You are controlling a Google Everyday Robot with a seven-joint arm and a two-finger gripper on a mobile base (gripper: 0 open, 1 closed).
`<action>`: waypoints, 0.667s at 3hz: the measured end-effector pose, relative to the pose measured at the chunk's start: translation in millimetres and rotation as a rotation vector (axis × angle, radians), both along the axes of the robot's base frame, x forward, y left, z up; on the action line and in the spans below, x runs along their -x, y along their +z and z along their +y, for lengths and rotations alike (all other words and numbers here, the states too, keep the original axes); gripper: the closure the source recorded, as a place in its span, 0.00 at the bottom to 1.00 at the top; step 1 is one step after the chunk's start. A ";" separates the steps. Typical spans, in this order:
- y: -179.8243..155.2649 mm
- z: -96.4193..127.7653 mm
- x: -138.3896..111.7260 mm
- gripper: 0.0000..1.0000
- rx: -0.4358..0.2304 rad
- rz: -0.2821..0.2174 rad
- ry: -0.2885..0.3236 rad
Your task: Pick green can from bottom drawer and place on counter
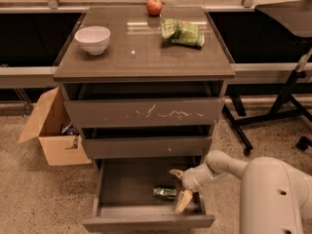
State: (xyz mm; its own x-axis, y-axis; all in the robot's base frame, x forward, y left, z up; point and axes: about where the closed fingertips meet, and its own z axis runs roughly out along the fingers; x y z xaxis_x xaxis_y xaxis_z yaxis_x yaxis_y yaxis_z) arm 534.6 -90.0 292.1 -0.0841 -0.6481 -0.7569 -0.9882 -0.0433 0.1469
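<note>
The green can (165,192) lies on its side inside the open bottom drawer (126,184), toward the right. My gripper (180,189) hangs inside the drawer just to the right of the can, with one finger (176,173) above it and the other finger (184,202) below, spread apart and empty. The can sits beside the fingers, not between them. The counter (141,52) is the glossy top of the cabinet, far above the gripper.
On the counter stand a white bowl (92,39), a crinkled green snack bag (183,32) and a red apple (154,6). An open cardboard box (51,130) sits on the floor at left. A black stand base (273,116) is at right.
</note>
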 end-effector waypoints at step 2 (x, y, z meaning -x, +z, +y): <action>-16.5 1.6 -8.8 0.00 0.020 -0.005 -0.007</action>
